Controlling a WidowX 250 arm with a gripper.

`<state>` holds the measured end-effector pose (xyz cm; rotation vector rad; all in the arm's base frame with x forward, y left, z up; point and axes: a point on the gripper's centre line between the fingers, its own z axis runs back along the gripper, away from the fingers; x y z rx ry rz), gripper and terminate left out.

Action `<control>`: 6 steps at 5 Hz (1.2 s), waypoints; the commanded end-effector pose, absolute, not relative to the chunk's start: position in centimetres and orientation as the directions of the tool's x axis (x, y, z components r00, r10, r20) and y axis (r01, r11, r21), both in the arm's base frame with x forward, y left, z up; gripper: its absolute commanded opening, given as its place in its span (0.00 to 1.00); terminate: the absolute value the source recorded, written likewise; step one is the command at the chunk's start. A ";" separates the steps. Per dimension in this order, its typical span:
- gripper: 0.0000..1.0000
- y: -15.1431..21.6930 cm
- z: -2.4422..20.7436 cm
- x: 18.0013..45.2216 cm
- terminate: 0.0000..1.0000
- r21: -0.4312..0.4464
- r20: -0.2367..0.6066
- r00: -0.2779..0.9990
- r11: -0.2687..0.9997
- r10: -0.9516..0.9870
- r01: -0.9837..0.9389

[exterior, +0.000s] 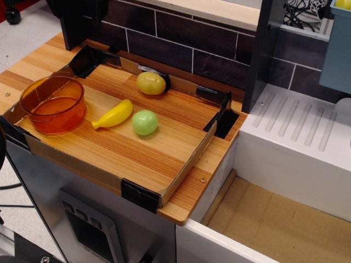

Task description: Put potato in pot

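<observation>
The potato [151, 83], a dull mustard-yellow lumpy toy, lies at the back of the wooden tray, against its far cardboard rim. The pot [33, 92], round, translucent orange and empty, stands at the tray's left end. The potato is well to the right of the pot and further back. The gripper's dark fingers show at the top left of this view.
A bright-yellow banana [113, 114] and a light-green ball [145, 122] lie mid-tray between pot and potato. The low cardboard rim [186, 164] has black taped corners. Dark posts [263, 55] rise at the back. A white drainboard [296, 123] and a sunken sink lie to the right.
</observation>
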<state>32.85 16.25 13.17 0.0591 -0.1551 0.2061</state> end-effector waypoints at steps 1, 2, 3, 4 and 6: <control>1.00 16.2 13.2 32.9 0.00 0.042 0.159 0.967 0.977 0.199 -0.208; 1.00 15.4 13.7 32.0 0.00 0.017 0.145 0.907 0.915 0.396 -0.403; 1.00 13.7 13.6 32.0 0.00 0.009 0.112 0.812 0.817 0.572 -0.577; 1.00 12.3 13.6 32.6 0.00 -0.033 0.068 0.689 0.692 0.722 -0.721; 1.00 11.1 13.0 33.7 0.00 -0.218 0.065 0.351 0.356 0.934 -0.909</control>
